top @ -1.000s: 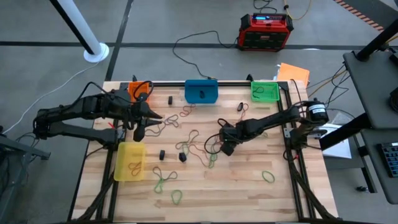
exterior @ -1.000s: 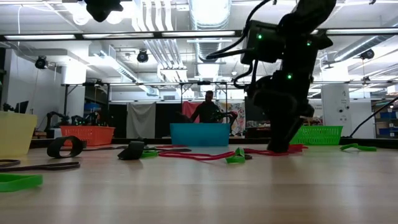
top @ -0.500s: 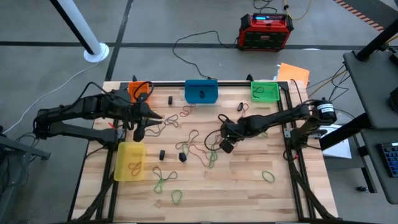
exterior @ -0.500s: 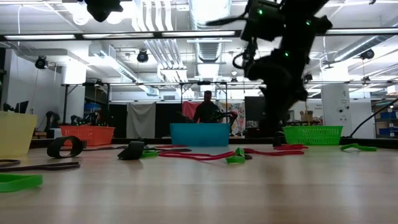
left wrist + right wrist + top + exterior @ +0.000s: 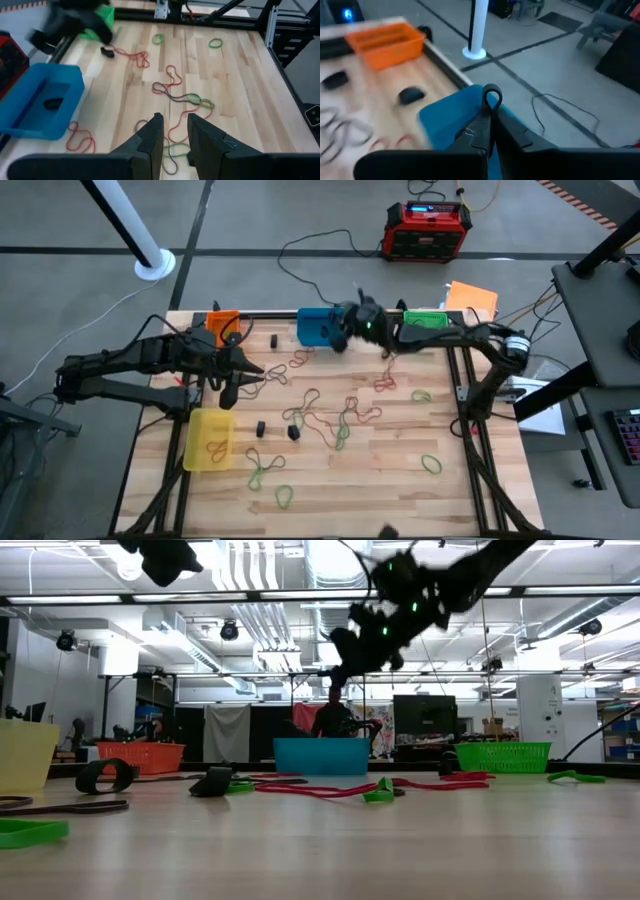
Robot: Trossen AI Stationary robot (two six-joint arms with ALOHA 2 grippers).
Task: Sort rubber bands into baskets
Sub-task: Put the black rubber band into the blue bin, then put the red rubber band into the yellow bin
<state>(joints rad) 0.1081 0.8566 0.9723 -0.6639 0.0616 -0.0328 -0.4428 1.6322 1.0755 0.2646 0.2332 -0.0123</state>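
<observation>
Right gripper (image 5: 342,338) upper centre over blue basket (image 5: 318,326), pinched on what looks like a black rubber band (image 5: 492,95); left gripper (image 5: 232,390) mid-left near yellow basket (image 5: 209,439), fingers narrowly apart, empty.

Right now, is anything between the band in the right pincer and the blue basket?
Nothing visible. The right pincer is shut on a black rubber band, held in the air over the blue basket. Only open space shows between them.
</observation>
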